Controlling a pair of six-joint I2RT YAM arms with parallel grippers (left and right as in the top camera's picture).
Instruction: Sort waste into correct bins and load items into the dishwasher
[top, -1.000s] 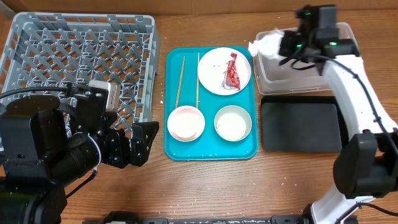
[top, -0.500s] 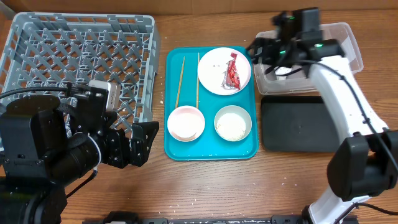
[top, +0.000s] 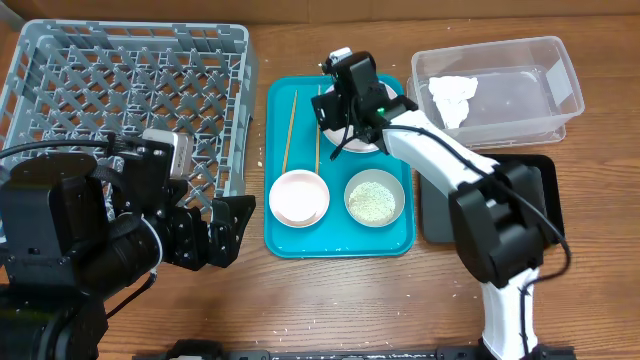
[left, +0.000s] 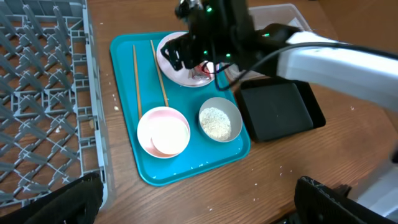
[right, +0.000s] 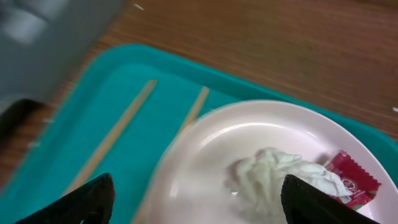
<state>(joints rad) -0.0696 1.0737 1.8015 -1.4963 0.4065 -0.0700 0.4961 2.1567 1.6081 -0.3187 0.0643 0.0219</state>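
Nearest the robot's base, the left gripper (top: 235, 228) hangs idle over the table beside the dish rack (top: 130, 100). Its fingers are spread wide in its own wrist view and hold nothing.

Further out on the teal tray (top: 340, 243) sit the pink bowl (top: 298, 197) and the white bowl (top: 374, 197), the latter with rice in it. The two chopsticks (top: 290, 130) lie alongside.

Beyond them the right gripper (right: 198, 186) hovers just above the pink plate (right: 205, 140). Its fingers are parted and empty at either edge of its wrist view. On the plate a crumpled napkin (right: 277, 177) touches a red wrapper (right: 348, 182).

Farthest right, the clear tub (top: 560, 70) already holds one white napkin (top: 452, 97). The black tray (left: 273, 112) shows nothing in it where the arm does not cover it.

The step in hand looks like waste sorting, with no dish loaded in the rack yet. The right arm seems set to pick from the plate, though whether it aims for napkin or wrapper cannot be told.

The next move calls for:
- shifting slightly so the open jaws straddle the chosen piece
- lowering until the fingertips are close to the plate without pressing on it
- closing on that one piece alone, since the two touch
- lifting it clear and carrying it to the matching bin
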